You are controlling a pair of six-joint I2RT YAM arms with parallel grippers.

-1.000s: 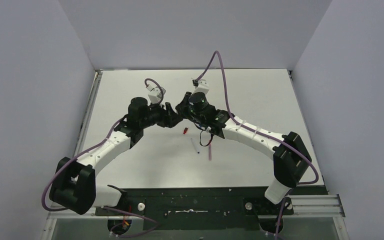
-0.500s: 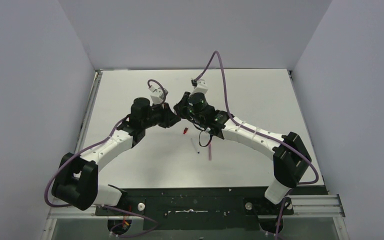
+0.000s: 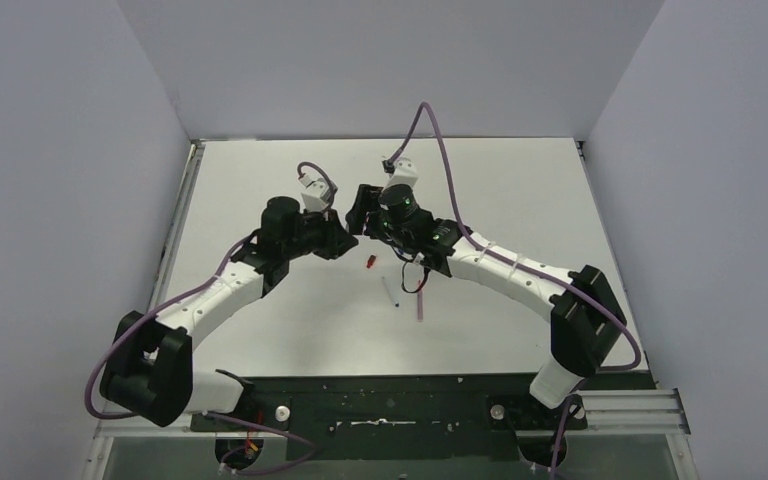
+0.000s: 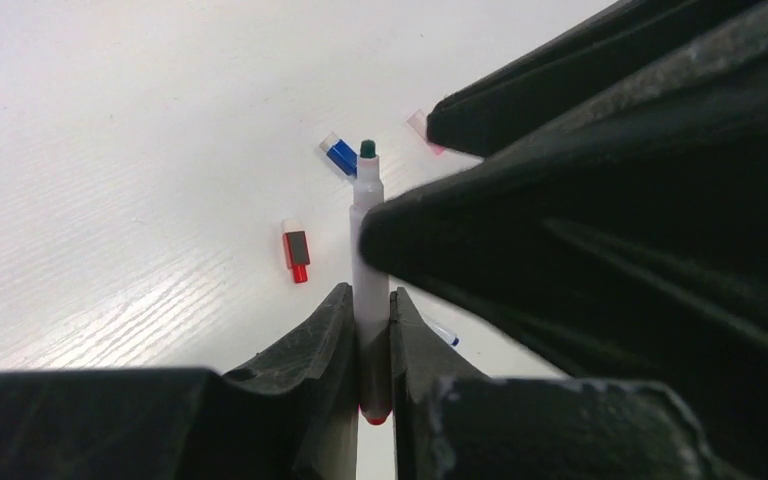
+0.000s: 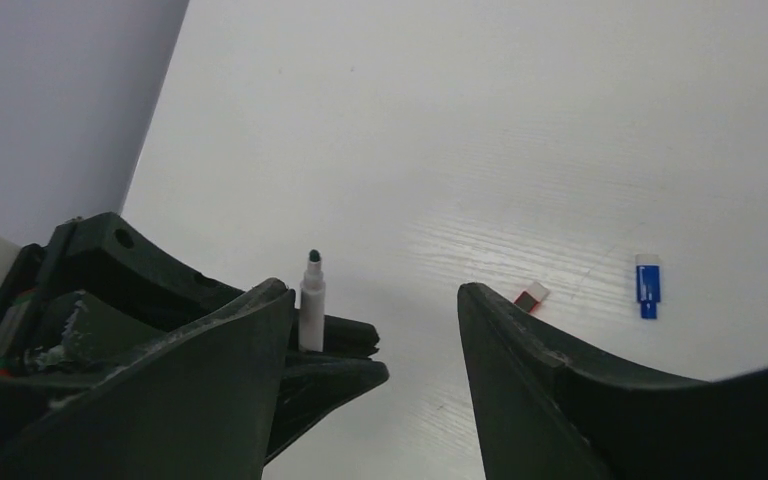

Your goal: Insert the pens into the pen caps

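White bench (image 3: 520,190) between pale walls. The left claw (image 4: 365,300) pinches a whitish pen (image 4: 368,215), its dark nib pointing out past the fingertips. Both wrist views show the red cap (image 4: 296,250), blue cap (image 4: 339,155) and pale pink cap (image 4: 420,125) together on the bench beyond. The right wrist view shows the right claw (image 5: 375,290) spread wide, one finger just beside the pen. The top view shows a second whitish pen (image 3: 391,293) and a pinkish pen (image 3: 419,305) lying nearer the bases.
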